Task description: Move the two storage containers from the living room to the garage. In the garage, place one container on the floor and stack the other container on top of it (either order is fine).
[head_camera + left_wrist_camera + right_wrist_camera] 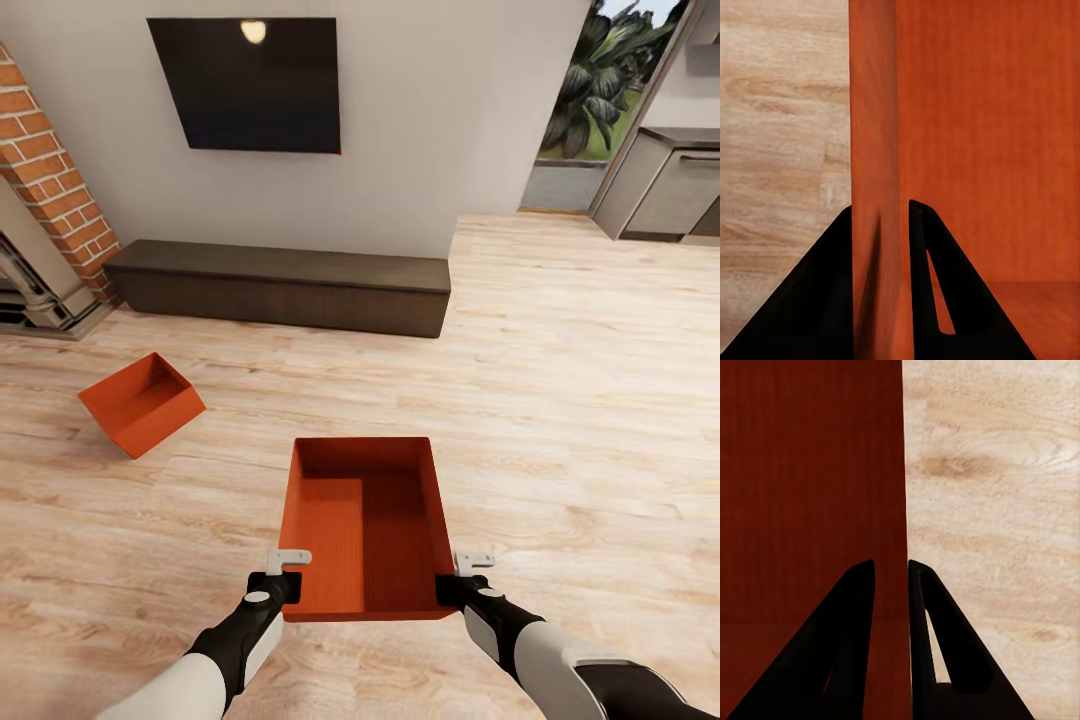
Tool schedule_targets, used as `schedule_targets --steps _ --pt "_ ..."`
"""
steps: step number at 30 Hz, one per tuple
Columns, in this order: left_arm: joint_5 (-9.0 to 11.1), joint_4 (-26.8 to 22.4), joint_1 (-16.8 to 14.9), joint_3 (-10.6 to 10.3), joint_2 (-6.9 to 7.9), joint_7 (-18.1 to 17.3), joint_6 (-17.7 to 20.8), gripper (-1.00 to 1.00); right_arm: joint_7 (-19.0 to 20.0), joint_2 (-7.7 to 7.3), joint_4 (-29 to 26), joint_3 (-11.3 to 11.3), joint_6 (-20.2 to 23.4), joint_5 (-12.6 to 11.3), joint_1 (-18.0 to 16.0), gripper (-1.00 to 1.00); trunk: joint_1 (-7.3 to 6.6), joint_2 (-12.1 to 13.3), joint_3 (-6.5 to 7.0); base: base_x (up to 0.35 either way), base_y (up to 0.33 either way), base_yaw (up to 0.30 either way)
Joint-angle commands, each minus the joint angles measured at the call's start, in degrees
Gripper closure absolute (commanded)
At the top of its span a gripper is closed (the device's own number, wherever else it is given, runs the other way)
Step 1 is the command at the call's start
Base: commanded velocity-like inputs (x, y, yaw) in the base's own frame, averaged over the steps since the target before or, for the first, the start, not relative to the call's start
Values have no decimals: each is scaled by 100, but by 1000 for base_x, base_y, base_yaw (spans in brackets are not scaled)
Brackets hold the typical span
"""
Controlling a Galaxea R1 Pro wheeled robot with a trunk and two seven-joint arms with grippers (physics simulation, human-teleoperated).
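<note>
Both tools grasp one storage container (365, 530): left tool (283, 578) and right tool (462, 578) pinch opposite walls. Second container (142, 402) lies tilted on the wood floor (560, 400).

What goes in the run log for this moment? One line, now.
room: living room | left gripper: shut on held container wall | right gripper: shut on opposite wall | second container: tilted on wood floor

Head overlooks container (362, 525); wrists close.

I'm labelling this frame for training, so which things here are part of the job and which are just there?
Job:
held bin
left gripper and right gripper, each clamped on a side wall
second bin, tilted on the floor

Just there:
TV
low cabinet
fireplace
</note>
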Motion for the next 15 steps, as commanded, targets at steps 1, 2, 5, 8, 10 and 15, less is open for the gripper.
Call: schedule_targets --steps 1,2,5,8,10,15 --pt "-74 -23 -3 -6 1 76 31 100 -5 1 19 -85 -21 -23 -3 100 -21 35 12 0 0 0" --pt "-74 -23 -3 -6 3 77 31 100 -5 3 19 -85 -21 -24 -3 100 -43 75 30 0 0 0" --pt "-73 -23 -3 -6 1 77 31 100 -5 6 19 -85 -21 -21 -3 100 -109 196 84 0 0 0" --pt "-73 -23 -3 -6 -1 76 31 100 -5 7 19 -85 -21 -24 -3 100 -174 316 138 0 0 0" --pt "-73 -23 -3 -6 -3 76 31 100 -5 7 19 -85 -21 -24 -3 100 -218 396 174 0 0 0" --pt "-73 -23 -3 -6 -2 77 31 100 -5 7 19 -85 -14 -25 -3 100 -328 597 264 0 0 0"
